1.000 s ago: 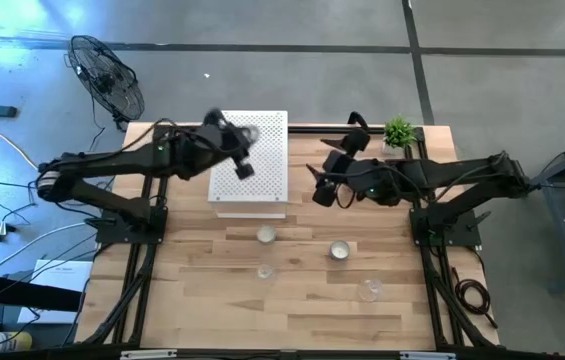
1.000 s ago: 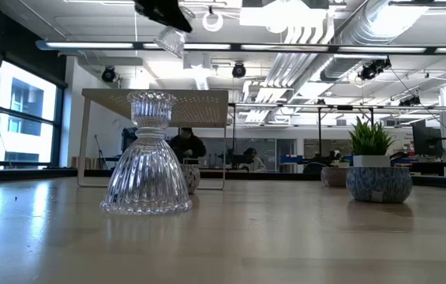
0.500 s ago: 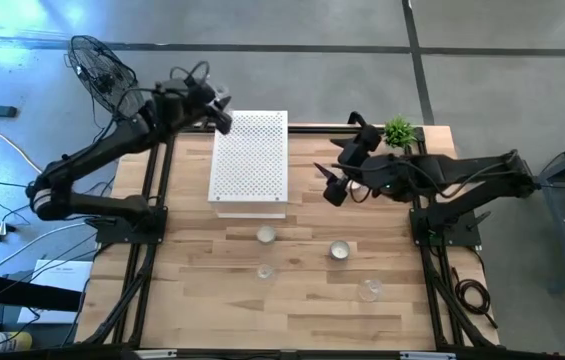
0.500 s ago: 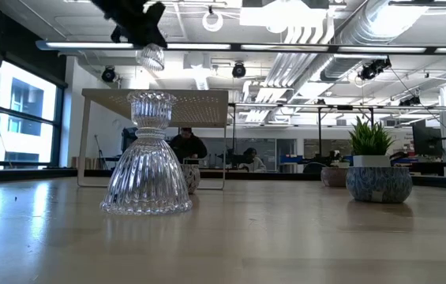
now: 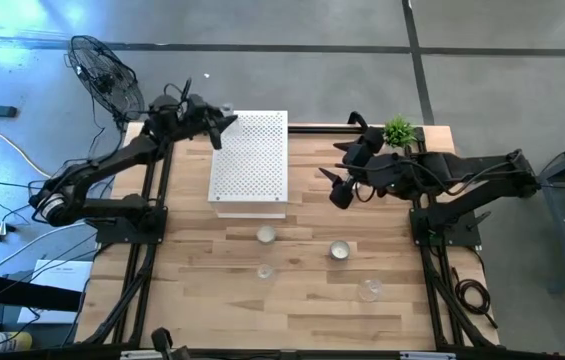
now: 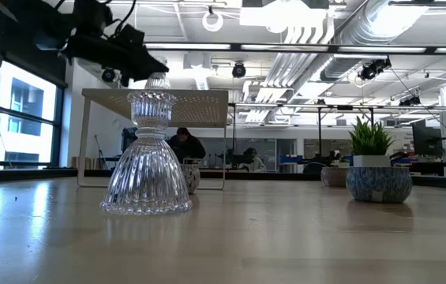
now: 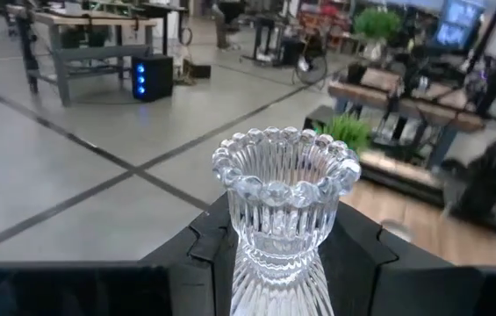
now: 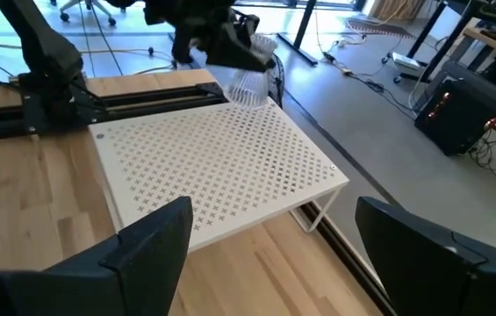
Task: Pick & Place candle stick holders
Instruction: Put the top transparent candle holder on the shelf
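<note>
Fan [image 5: 107,78] behind left gripper [image 5: 224,117] (clamping glass holder [image 7: 284,197]); plant [image 5: 398,131] right

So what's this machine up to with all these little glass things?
The left gripper holds a clear glass holder in the air by the far left corner of the white perforated box. The right gripper hangs open over the table beside the box, holding nothing. Four more small holders sit on the wood nearer the front, and a potted plant stands at the back.
</note>
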